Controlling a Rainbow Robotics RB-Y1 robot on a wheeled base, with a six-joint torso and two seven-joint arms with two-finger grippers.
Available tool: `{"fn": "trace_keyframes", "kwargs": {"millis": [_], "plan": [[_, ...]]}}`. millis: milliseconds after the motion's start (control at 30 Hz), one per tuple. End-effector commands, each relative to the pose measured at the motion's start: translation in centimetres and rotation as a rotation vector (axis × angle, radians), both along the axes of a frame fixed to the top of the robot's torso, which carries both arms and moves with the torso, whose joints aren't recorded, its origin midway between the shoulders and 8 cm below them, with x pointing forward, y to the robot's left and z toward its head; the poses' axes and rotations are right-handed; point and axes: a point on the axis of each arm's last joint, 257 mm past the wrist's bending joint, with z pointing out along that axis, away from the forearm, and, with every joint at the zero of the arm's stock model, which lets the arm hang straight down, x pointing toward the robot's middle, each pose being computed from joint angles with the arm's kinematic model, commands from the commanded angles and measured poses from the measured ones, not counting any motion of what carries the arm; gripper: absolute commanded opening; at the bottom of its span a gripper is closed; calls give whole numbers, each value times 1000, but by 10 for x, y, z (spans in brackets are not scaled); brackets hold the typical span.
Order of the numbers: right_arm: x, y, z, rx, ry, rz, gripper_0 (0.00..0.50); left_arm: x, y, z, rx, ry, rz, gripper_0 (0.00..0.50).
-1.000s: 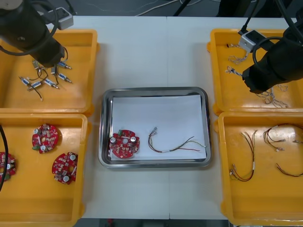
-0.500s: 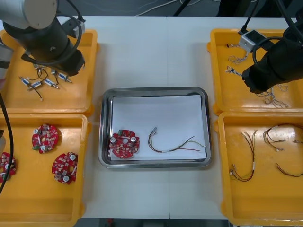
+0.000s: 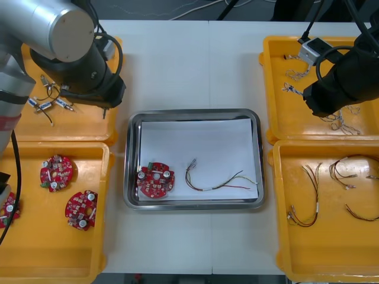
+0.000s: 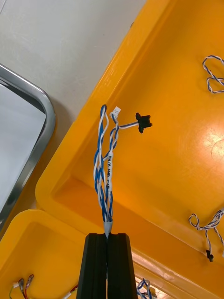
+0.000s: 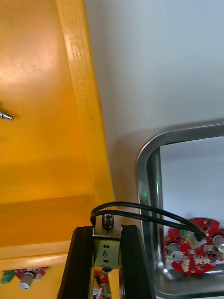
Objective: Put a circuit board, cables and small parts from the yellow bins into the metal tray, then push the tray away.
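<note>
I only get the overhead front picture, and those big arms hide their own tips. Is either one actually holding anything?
Observer: Yes. The left jaws are clamped on a small metal part with a looped black wire.
Operator: And the other arm?
Observer: The right jaws pinch a twisted blue and white cable, held out over a yellow bin.
Operator: Where are the left ones now?
Observer: Right beside the tray's corner rim, with a red circuit board lying inside that tray.
</note>
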Motion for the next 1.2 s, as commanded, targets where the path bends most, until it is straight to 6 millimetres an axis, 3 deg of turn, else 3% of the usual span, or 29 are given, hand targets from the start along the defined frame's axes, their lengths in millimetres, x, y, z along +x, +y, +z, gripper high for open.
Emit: {"fn": "trace_keyframes", "kwargs": {"millis": [33,267,967,1200], "plan": [[4,-4,22,-51,-55,27,0,-16,-31,-15,-6,23,-16,0],[4,-4,22,-51,-55,27,0,-27,-47,-32,-13,54,29,0],[4,-4,22,-51,-55,27,0,-17,-92,-61,-24,-35,7,0],[4,-4,22,-51,-55,27,0,-21,-96,-78,-22,-33,8,0]]}}
